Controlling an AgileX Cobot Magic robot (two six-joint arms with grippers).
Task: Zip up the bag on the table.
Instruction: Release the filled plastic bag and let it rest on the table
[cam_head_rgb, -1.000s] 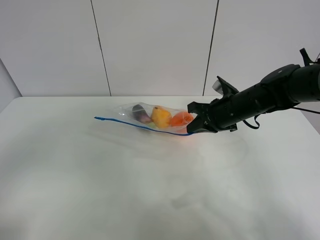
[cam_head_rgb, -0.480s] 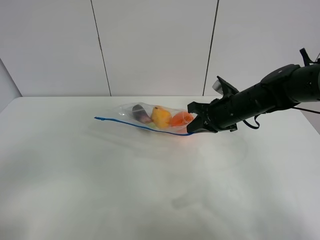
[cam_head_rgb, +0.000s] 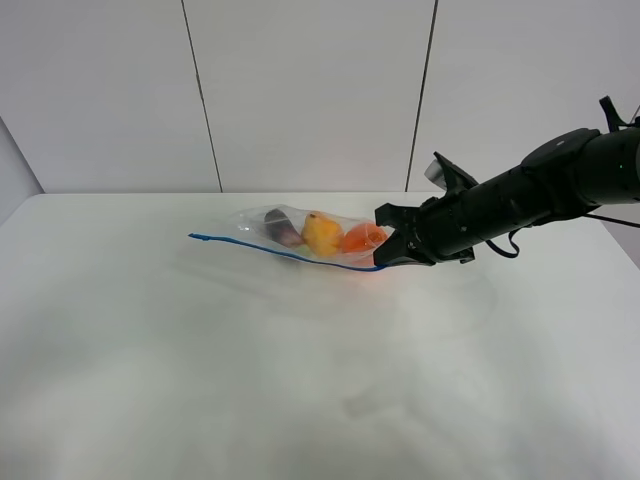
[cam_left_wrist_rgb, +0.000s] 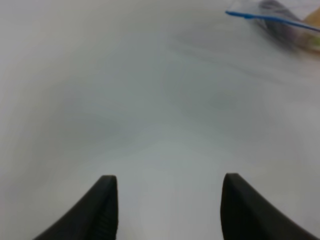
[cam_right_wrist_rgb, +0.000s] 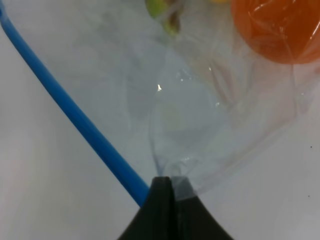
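The clear bag (cam_head_rgb: 305, 238) lies on the white table (cam_head_rgb: 250, 360) with an eggplant, a yellow fruit and an orange (cam_right_wrist_rgb: 277, 27) inside. Its blue zipper strip (cam_head_rgb: 270, 250) runs along the near edge. My right gripper (cam_head_rgb: 385, 262) is shut on the bag's right end beside the strip, and the right wrist view shows its closed tips (cam_right_wrist_rgb: 167, 187) pinching the plastic beside the blue strip (cam_right_wrist_rgb: 75, 115). My left gripper (cam_left_wrist_rgb: 167, 205) stands open above bare tabletop; the bag's left end (cam_left_wrist_rgb: 270, 17) lies far off from it. The left arm is outside the high view.
Grey wall panels (cam_head_rgb: 300, 90) rise behind the table's far edge. The right arm (cam_head_rgb: 530, 195) reaches in from the right, low above the tabletop.
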